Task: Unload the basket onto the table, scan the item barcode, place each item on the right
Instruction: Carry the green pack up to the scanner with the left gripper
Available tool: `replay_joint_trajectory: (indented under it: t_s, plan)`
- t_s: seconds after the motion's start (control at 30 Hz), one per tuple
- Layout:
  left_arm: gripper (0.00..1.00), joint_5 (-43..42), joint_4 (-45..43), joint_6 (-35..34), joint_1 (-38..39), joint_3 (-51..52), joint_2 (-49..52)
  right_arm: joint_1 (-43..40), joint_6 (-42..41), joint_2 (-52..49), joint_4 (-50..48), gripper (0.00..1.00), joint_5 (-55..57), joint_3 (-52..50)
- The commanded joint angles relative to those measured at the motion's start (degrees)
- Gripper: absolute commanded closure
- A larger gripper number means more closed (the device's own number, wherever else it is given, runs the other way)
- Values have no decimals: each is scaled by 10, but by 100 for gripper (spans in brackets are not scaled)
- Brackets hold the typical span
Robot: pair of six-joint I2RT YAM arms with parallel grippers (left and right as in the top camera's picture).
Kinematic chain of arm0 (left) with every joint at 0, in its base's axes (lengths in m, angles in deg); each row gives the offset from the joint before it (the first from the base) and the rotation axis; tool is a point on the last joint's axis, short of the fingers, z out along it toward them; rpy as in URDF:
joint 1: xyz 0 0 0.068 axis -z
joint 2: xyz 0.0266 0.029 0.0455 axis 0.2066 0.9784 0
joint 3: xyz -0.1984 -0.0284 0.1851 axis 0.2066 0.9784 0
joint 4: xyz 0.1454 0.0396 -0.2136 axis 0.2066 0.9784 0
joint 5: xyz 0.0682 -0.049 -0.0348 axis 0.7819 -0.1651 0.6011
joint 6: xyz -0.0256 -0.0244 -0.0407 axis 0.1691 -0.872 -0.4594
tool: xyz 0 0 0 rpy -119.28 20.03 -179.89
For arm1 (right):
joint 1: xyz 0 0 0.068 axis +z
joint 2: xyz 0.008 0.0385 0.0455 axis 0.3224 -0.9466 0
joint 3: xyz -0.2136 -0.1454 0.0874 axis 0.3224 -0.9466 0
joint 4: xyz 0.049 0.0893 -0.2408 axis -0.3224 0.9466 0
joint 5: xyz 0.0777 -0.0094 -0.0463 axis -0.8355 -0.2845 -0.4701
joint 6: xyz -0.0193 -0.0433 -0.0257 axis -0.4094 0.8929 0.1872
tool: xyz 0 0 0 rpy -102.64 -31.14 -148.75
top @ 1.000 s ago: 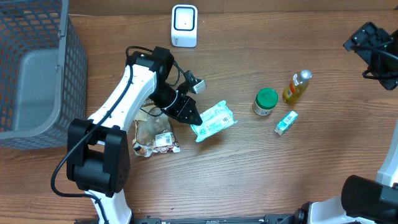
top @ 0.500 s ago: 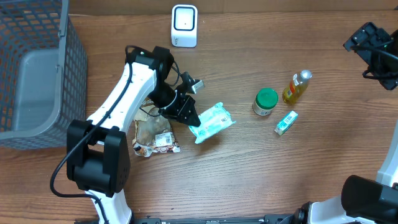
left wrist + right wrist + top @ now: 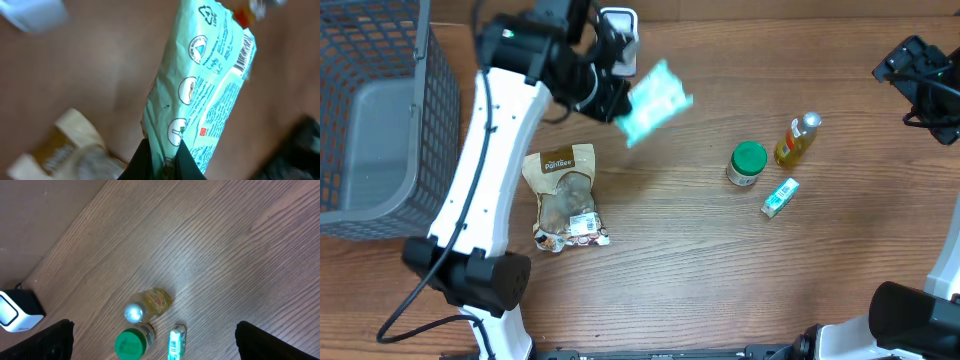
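Green packet [image 3: 655, 98] between left jaws

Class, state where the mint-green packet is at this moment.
Overhead view, upper centre: the mint-green packet is held in the left gripper, just below and right of the white scanner.

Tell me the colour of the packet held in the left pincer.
The packet is pale mint green with dark print, clearest in the left wrist view.
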Motion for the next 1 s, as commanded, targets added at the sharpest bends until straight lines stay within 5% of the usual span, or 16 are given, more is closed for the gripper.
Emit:
replay_joint_trajectory:
  t_s: [0.0, 0.43, 0.97]
  plan:
    - [96, 104, -36, -11, 5, -80, -2, -1, 2, 0, -1, 0, -3, -1]
    - [96, 330, -330, 141, 5, -117, 13, -1, 2, 0, -1, 0, -3, -1]
    - [96, 598, -432, 296, 35, -117, 163, -1, 2, 0, -1, 0, -3, -1]
